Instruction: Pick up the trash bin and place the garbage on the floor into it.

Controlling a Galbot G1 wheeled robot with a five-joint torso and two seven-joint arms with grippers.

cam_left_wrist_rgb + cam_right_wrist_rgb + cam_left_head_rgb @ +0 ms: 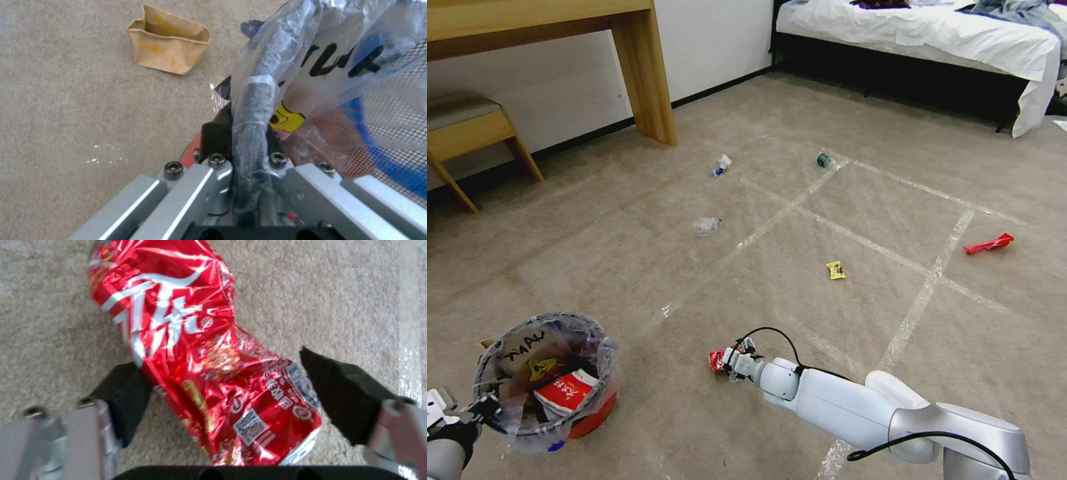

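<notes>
The trash bin (547,380), red with a crinkled clear liner, hangs low at my front left. My left gripper (484,407) is shut on the bin's rim (251,110). Inside it lie a red-and-white pack and a yellow scrap. My right gripper (732,361) is down at the floor, open, with its black pads (345,390) on either side of a crushed red can (209,360). One pad touches the can and the other stands slightly off it. More garbage lies ahead: clear plastic (707,225), a yellow wrapper (836,270), a red wrapper (989,243), a green-labelled bottle (827,161) and a blue-white scrap (721,165).
A brown paper bag (169,43) stands on the carpet beside the bin. A wooden desk leg (650,80) and a stool (467,123) are at the far left by the wall. A bed (934,37) fills the far right. Clear tape lines (920,300) cross the carpet.
</notes>
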